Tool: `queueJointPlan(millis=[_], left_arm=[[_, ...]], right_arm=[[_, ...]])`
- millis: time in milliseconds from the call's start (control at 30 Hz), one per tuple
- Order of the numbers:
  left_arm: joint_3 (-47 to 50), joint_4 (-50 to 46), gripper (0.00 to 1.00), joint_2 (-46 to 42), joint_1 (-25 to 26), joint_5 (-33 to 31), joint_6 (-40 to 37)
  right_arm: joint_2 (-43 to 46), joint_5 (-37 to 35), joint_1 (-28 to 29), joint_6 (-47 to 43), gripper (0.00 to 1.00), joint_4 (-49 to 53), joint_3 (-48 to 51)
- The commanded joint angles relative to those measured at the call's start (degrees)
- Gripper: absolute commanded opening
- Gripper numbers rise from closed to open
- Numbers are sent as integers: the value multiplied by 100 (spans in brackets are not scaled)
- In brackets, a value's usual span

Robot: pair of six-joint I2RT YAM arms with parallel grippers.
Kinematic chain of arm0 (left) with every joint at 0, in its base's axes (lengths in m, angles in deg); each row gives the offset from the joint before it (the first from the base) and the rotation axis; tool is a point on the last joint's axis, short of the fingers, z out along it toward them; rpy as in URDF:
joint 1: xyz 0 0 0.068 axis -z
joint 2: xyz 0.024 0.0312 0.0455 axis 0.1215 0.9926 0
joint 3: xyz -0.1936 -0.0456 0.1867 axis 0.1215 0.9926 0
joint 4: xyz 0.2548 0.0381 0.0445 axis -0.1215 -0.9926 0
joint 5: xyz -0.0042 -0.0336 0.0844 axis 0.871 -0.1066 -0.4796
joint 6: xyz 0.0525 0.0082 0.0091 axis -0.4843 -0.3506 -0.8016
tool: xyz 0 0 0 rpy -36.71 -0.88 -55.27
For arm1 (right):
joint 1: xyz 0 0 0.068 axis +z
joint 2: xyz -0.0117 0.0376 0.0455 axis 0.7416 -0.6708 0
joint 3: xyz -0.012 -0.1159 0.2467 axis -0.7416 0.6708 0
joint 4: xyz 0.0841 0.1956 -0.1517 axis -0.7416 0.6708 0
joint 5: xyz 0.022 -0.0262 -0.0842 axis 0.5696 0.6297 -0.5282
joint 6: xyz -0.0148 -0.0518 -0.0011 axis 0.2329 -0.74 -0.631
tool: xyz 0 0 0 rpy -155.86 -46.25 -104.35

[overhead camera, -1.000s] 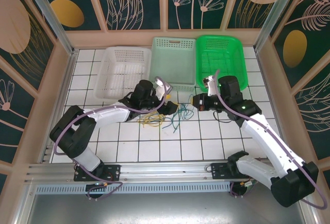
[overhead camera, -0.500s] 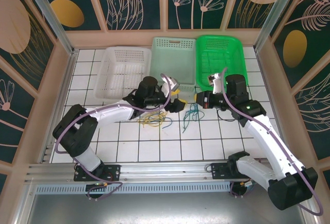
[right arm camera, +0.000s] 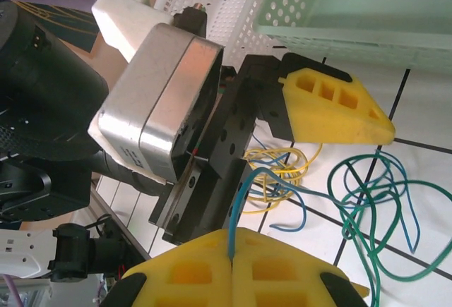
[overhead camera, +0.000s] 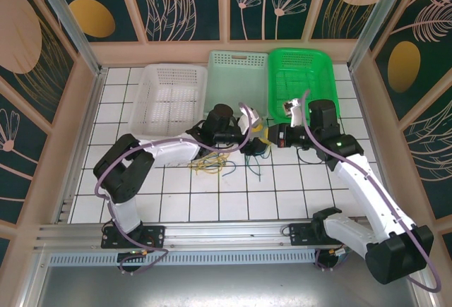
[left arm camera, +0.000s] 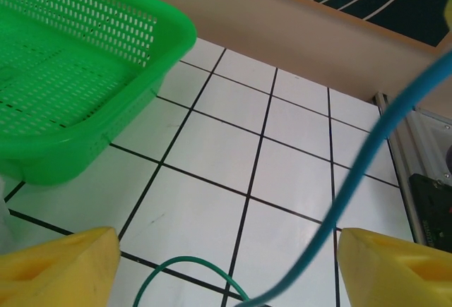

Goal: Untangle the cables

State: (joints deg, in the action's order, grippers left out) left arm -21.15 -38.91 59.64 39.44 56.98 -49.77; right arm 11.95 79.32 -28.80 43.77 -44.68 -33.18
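Right hand (overhead camera: 272,136), from above: it is well above the tabletop (overhead camera: 176,201), just beside the left hand (overhead camera: 251,140), near the pale green basket (overhead camera: 237,85).
Cables, from above: the yellow cable (overhead camera: 209,163) lies in a loose heap by the left hand, and the green cable (overhead camera: 258,157) trails under both hands.
Left hand, its own camera: it is spread wide, with a yellow fingertip (left arm camera: 60,265) in each bottom corner and nothing pinched.
Blue cable (left arm camera: 353,180), same camera: it hangs in the air between the spread fingers, and we think it touches neither.
Green cable, same camera: one loop lies flat on the tiles below, with the green basket (left arm camera: 85,74) off to one side.
Right hand, its own camera: the yellow pads (right arm camera: 191,272) are pressed together, pinching the blue cable where it comes out of the seam.
Cables, same camera: the blue one bends down to the green loops on the tiles.
How we would do it well: close the left hand on the blue cable a little way from the right hand, then draw the two hands apart slowly so the blue slides free.
What we would watch: if the green loops lift with it, stop and pull more gently. The hands are very close and could bump.
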Motion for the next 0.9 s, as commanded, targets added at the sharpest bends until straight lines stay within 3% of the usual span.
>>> queueJointPlan(millis=[0,133,200,267,400,467,600,867], left_arm=[[-217,153,57,118,5,-62,-47],[-186,200,14,96,5,-296,14],[-186,218,0,83,3,-484,70],[-203,244,0,67,1,-683,166],[-212,374,0,42,4,-986,465],[-236,410,0,56,3,-1208,674],[-273,548,0,92,-4,-1355,1138],[-385,406,0,-35,-13,-1616,1579]], right_arm=[[-31,149,-57,-118,0,95,-223],[-16,68,-152,-119,3,191,-213],[-35,-77,-208,-106,27,278,-197],[-42,-435,-284,-86,58,390,-184],[120,-1564,-483,-29,76,505,-50],[271,-1917,-610,33,78,484,137],[283,-1955,-684,235,75,381,637],[587,-1390,-587,490,56,-791,1974]])
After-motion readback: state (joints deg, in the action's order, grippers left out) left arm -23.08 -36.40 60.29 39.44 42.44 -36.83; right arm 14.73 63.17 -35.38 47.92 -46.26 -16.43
